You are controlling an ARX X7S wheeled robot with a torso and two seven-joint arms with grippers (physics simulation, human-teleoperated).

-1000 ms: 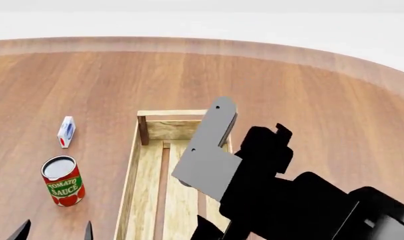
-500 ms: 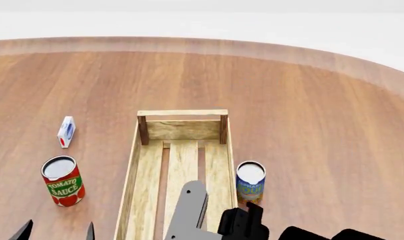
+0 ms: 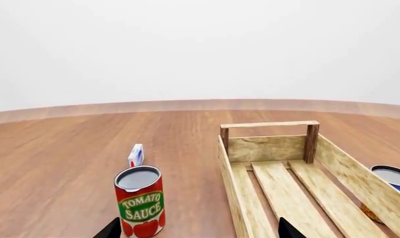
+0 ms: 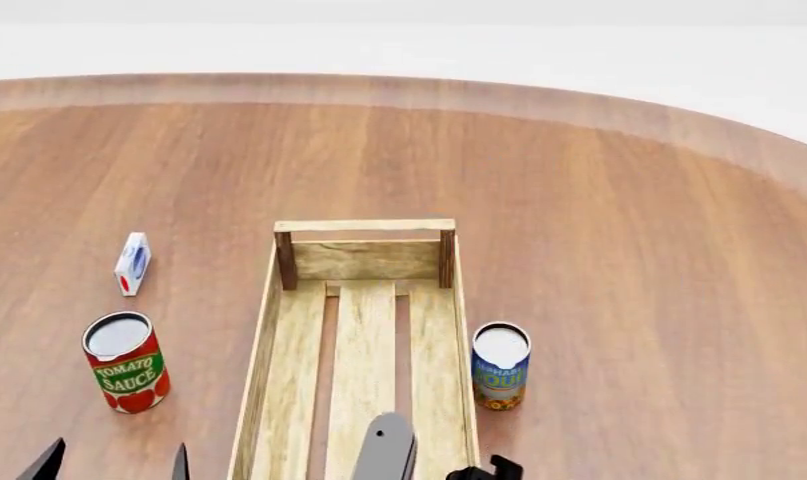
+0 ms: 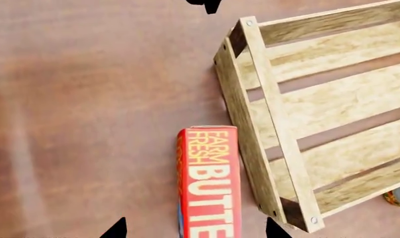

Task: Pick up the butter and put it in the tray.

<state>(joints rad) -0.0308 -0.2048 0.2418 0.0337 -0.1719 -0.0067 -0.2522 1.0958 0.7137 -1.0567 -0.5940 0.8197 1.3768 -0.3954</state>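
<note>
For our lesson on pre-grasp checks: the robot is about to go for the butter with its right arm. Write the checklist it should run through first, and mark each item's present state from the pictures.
1. Butter located: ok. The butter lies on the table in the right wrist view; the head view does not show it.
2. Butter outside the tray: ok. It lies beside the end rail of the tray, very close; contact cannot be told.
3. Right gripper open: ok. Its fingertips show on either side of the butter.
4. Right gripper empty: ok.
5. Tray floor free for the drop: ok. The tray's slats show bare in the head view.
6. Room for a finger between butter and tray: cannot tell.
</note>
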